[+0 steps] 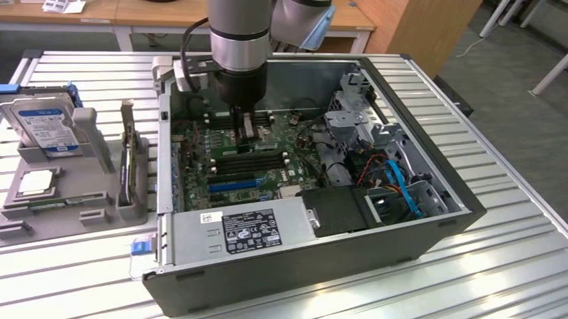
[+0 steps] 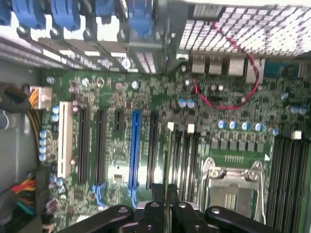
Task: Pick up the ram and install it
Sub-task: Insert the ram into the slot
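Here, upper middle of the exterior view, the gripper [image 1: 247, 131] narrowly pinches the ram [image 2: 168, 158] above the black memory slots [image 1: 253, 159].

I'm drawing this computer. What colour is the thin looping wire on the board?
The wire is red, clearest in the wrist view.

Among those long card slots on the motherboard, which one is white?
The white slot, outermost in the row, beside the coloured power cables; the others are black, except one blue slot.
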You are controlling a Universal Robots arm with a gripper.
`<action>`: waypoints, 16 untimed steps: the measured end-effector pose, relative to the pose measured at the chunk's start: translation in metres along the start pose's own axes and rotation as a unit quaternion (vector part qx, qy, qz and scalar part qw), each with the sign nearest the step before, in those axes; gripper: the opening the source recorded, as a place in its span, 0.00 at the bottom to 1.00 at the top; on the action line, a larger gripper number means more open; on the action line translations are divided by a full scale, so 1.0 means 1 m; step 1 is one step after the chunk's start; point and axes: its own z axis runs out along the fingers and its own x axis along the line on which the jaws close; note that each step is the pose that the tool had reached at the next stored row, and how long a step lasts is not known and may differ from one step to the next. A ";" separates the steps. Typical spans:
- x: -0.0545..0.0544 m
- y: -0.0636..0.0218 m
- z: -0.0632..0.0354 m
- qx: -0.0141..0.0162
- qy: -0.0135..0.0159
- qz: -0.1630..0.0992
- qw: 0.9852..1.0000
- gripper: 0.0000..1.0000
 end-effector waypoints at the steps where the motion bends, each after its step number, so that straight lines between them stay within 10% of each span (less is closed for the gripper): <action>1: 0.000 0.0001 -0.0001 -0.001 0.000 0.000 1.000 0.13; 16: -0.002 -0.0111 0.0010 -0.002 0.000 0.002 1.000 0.13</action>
